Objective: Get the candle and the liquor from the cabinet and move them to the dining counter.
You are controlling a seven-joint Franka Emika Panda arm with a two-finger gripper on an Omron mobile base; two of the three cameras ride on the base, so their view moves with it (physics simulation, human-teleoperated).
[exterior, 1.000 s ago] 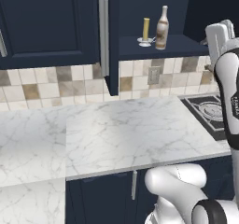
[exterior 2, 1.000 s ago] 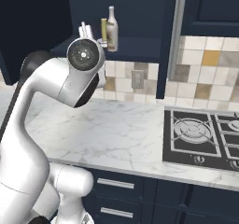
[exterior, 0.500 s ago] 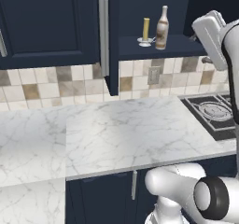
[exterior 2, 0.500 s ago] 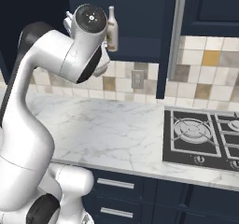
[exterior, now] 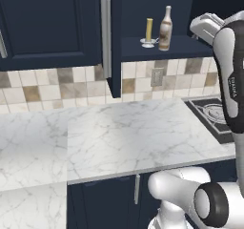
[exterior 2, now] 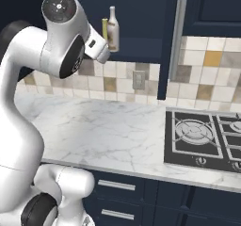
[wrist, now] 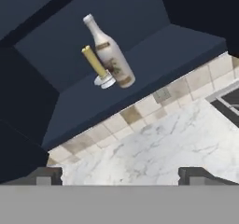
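Two things stand touching on our open cabinet (exterior: 57, 27) shelf: candle (exterior: 149, 31) left, liquor (exterior: 165, 28) right. Our gripper (wrist: 120, 174), jaws spread wide and empty, aims at them from a distance. Reaching for one could topple its neighbour.

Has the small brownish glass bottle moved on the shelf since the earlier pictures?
No. The small brownish glass bottle stands beside the pale-yellow candle on the dark navy cabinet shelf, same spot as before.
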